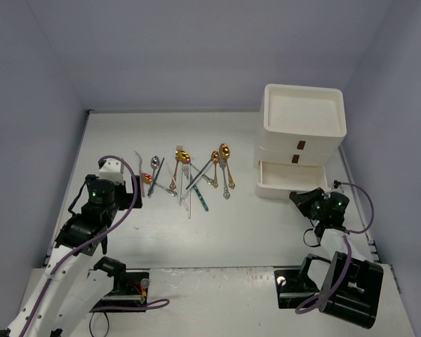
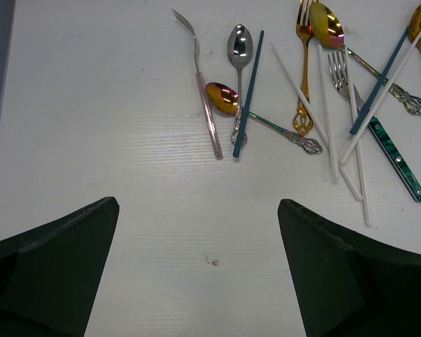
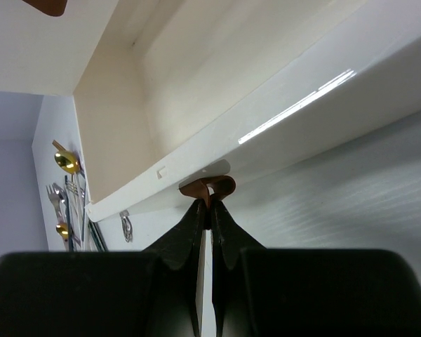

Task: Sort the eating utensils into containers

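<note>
- Right gripper (image 3: pixel 207 210): fingers pressed together, pinching the small brown handle (image 3: pixel 209 187) of the bottom drawer (image 1: pixel 289 184).
- The drawer stands partly out of the cream cabinet (image 1: pixel 303 112), which sits at 2 o'clock on the table (image 1: pixel 231 232).
- Left gripper (image 2: pixel 198 203): spread wide, holding nothing, well above bare table at the 9 o'clock side of the eating utensils (image 1: pixel 189 175).
- Utensils: all in one loose, crossed pile at about 11 o'clock from table centre. The visible part of the drawer's inside holds none.
- Step in hand, my reading: opening the bottom drawer.
- To do it well: draw straight toward 6 o'clock and keep the pull level. The handle is small, so the pinch must not slide off sideways.
- Watch that the light cabinet does not drag along, and stop short of pulling the drawer free.
- Likely easiest first pick: the fork (image 2: pixel 207 105) at the pile's 9 o'clock edge, lying nearly free.
</note>
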You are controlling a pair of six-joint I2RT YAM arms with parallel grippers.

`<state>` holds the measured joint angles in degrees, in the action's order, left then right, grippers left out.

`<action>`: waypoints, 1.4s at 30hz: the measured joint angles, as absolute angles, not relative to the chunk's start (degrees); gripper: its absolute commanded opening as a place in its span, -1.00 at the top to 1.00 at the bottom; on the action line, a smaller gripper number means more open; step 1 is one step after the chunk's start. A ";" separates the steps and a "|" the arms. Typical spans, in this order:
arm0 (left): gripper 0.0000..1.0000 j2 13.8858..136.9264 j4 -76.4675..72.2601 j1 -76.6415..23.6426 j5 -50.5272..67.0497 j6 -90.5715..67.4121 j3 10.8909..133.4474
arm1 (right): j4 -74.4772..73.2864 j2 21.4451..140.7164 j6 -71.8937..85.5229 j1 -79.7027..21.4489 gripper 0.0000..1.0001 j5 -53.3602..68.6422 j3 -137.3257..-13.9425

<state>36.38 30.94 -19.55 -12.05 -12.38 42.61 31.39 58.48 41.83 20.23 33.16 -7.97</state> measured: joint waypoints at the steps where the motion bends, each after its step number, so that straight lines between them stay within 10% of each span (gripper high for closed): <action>1: -0.93 36.38 30.94 -19.55 -12.05 -12.36 42.61 | 30.77 57.97 41.65 20.23 0.61 33.09 -7.95; 9: -0.93 36.61 30.94 -19.86 -12.05 -12.38 42.61 | 19.19 56.49 36.70 20.21 -0.27 31.36 -11.95; 25: -0.93 39.26 30.96 -21.00 -12.28 -12.38 42.61 | -4.31 53.76 27.42 14.93 -0.32 21.14 -36.52; 42: -0.93 39.54 30.96 -21.45 -14.06 -12.40 42.61 | -10.02 72.38 20.85 -30.21 -0.19 -5.50 -58.80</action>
